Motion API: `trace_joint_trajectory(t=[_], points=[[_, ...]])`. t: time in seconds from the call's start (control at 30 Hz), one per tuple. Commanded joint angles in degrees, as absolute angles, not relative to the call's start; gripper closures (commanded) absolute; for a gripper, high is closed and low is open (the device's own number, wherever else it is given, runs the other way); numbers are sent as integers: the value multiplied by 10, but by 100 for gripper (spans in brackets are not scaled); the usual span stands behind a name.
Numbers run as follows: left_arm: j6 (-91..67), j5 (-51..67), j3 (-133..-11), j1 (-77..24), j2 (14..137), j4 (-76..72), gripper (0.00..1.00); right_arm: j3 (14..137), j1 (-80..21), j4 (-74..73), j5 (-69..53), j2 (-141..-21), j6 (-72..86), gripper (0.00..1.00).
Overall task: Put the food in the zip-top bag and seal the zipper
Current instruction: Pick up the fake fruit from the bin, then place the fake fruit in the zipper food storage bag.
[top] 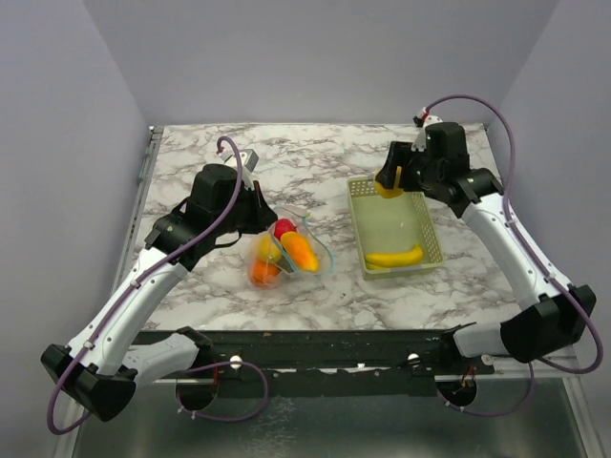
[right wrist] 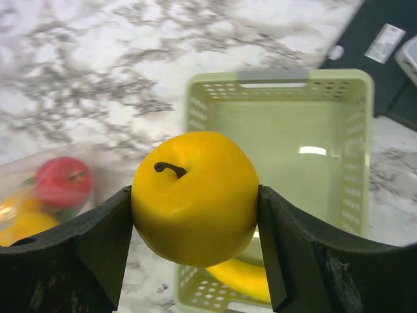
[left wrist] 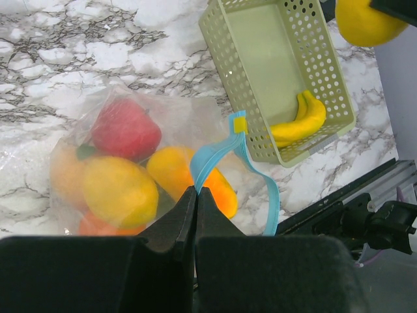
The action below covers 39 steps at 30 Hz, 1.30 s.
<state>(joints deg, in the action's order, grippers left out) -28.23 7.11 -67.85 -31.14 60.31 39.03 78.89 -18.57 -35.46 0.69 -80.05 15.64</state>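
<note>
Right claw point(right wrist: 194, 208) around yellow fruit point(right wrist: 195, 179), above basket point(right wrist: 339, 130)

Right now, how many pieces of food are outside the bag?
2. A round yellow fruit is gripped in the right hand above the basket; a banana bunch lies in the basket's near end. I see no others.

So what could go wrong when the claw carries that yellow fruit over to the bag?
The round yellow fruit is glossy and the right claw grips only its sides, so it might slip. The zip-top bag already looks full, and the left claw pinches just one spot by the zipper, so the floppy mouth may sag and block the fruit.
</note>
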Motion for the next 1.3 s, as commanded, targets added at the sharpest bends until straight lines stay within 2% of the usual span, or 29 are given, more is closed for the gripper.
trace_joint_trajectory(t=[0.0, 0.23, 0.4, 0.8, 1.27], points=[[-287, 72, -690, -310, 605, 373, 100, 773, -198, -333, -165, -748, 168, 51], [-292, 73, -688, -310, 606, 372, 100, 752, -255, -316, -247, -701, 178, 51], [-292, 72, -686, -311, 602, 371, 100, 755, -337, -318, -215, -698, 171, 51], [-291, 73, -681, -310, 599, 371, 100, 798, -458, -324, -146, -748, 175, 52], [-288, 78, -684, -310, 599, 371, 100, 817, -496, -301, -125, -817, 192, 52]])
